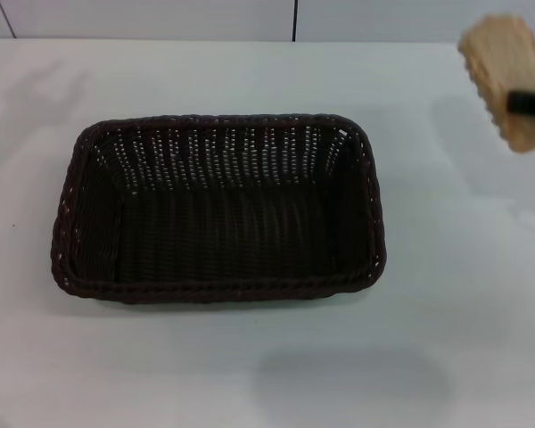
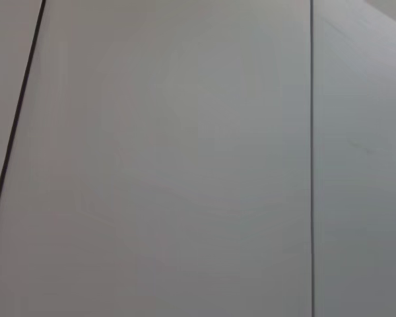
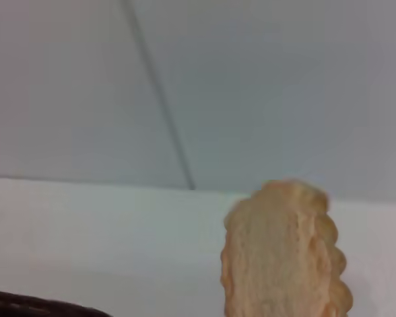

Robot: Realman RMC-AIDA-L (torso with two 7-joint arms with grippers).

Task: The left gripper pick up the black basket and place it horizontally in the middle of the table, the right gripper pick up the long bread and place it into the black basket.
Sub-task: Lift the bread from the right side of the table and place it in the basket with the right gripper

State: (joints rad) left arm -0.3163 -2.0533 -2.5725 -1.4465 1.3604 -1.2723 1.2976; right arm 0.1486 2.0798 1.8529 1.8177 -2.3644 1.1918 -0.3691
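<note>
Nearest the head camera, the black basket [image 1: 218,209] sits lengthwise across the middle of the table [image 1: 446,357], empty, so the basket step looks done. Neither the left gripper nor its arm shows anywhere. Right of and beyond the basket, the right gripper [image 1: 528,104] is clamped around the long bread [image 1: 508,80], holding it aloft, pale underside showing. Next, the loaf must travel leftward over the basket's rim, descend inside, then be let go.
</note>
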